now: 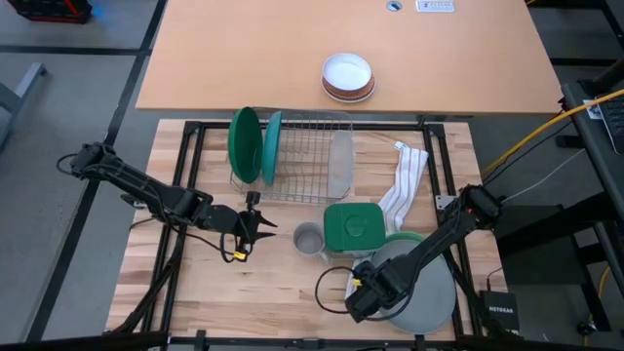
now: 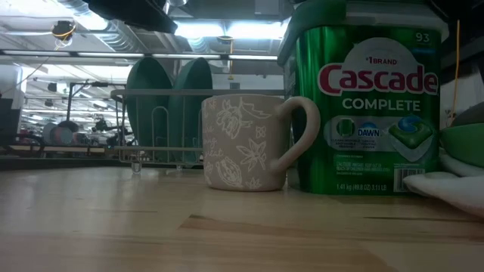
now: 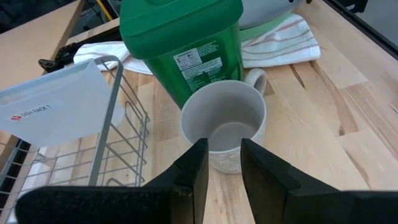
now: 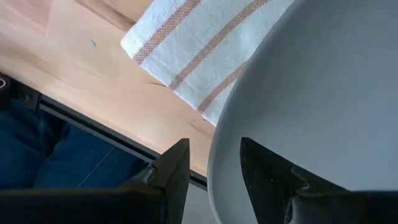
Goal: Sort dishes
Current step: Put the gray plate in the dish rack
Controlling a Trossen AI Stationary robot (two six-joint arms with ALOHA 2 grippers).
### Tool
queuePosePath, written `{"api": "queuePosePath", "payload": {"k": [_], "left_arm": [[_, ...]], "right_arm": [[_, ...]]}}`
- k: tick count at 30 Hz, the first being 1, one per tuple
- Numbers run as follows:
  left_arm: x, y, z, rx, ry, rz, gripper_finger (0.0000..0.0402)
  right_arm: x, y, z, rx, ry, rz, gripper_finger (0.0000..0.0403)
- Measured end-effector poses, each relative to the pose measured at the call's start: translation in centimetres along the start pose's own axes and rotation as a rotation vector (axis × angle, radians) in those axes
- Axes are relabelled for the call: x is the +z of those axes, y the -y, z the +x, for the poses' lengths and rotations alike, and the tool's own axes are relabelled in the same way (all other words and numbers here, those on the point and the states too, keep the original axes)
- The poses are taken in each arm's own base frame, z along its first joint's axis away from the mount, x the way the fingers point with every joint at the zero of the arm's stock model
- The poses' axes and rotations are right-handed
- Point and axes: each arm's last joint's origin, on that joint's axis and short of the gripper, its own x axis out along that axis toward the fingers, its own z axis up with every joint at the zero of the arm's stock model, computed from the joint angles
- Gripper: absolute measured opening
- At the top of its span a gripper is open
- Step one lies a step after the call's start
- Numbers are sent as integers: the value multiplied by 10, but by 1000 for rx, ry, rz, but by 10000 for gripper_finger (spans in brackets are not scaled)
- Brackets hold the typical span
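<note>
1. The worktop [image 1: 283, 312] is pale wooden planking framed by black rails, with a smooth tan table beyond it that carries a white bowl [image 1: 348, 76] with a brown rim.
2. On the left, the left gripper [image 1: 255, 227] hangs high over bare wood, jaws part open and empty. Its wrist view looks straight into a small grey mug [image 3: 225, 124], just to its right.
3. Far of that, a wire dish rack [image 1: 302, 161] holds two plates on edge at its left end: the dark green plate [image 1: 244, 142] and the teal plate [image 1: 271, 148], thin glossy discs standing side by side.
4. At centre, a green plastic detergent tub [image 1: 352, 227] stands just right of the mug, and a striped white towel [image 1: 405, 185] lies beyond it.
5. On the right, the grey plate [image 1: 424, 288] lies flat at the near edge, over a light green plate [image 1: 402, 237] whose rim peeks out on its far side.
6. The right gripper [image 1: 363, 298] is at the grey plate's left rim. Its wrist view shows the smooth matte edge running between the jaws, which straddle it, though a firm clamp cannot be confirmed. This arm is plainly the nearer one for that plate.
</note>
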Motion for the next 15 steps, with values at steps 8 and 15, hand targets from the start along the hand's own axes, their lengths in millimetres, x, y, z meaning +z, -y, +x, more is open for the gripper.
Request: {"api": "queuePosePath", "payload": {"k": [8, 15], "left_arm": [[0, 0, 0, -1, 0, 0, 84], [0, 0, 0, -1, 1, 1, 84]], "right_arm": [[2, -2, 15, -41, -21, 9, 144], [2, -4, 21, -52, -57, 11, 84]]}}
